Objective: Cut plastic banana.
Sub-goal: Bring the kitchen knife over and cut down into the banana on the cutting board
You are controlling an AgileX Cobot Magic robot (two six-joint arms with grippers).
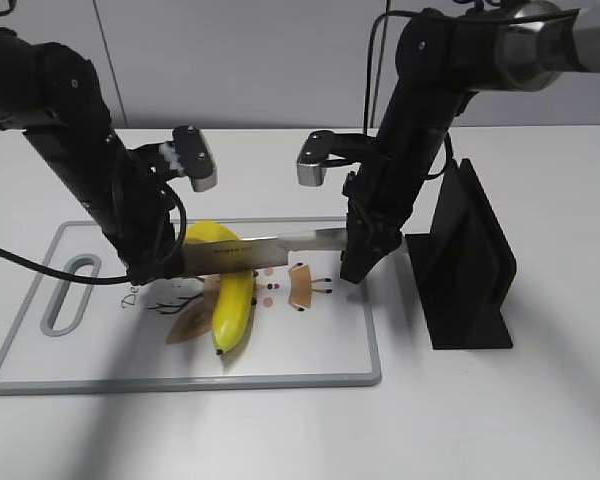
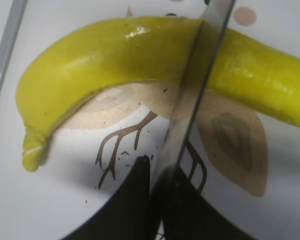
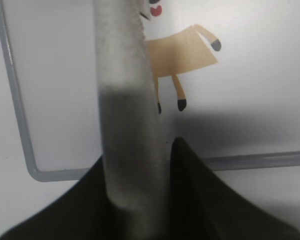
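Observation:
The plastic banana (image 1: 232, 300) lies on the white cutting board (image 1: 40, 350), glossy yellow and curved; the left wrist view (image 2: 105, 55) shows most of it. A long steel knife (image 1: 280, 247) lies across its upper part, blade edge on the banana. My left gripper (image 1: 150, 268) is shut on the blade's far end, which runs between its jaws (image 2: 155, 167) and crosses the banana (image 2: 197, 85). My right gripper (image 1: 357, 262) is opening around the knife's other end, seen as a blurred grey bar (image 3: 122, 100) between its fingers (image 3: 150, 155).
A black knife stand (image 1: 470, 270) stands right of the board. The board has a grey rim (image 3: 17, 125), a handle slot (image 1: 68, 293) at its left and printed animal drawings (image 1: 302, 288). White tabletop surrounds the board.

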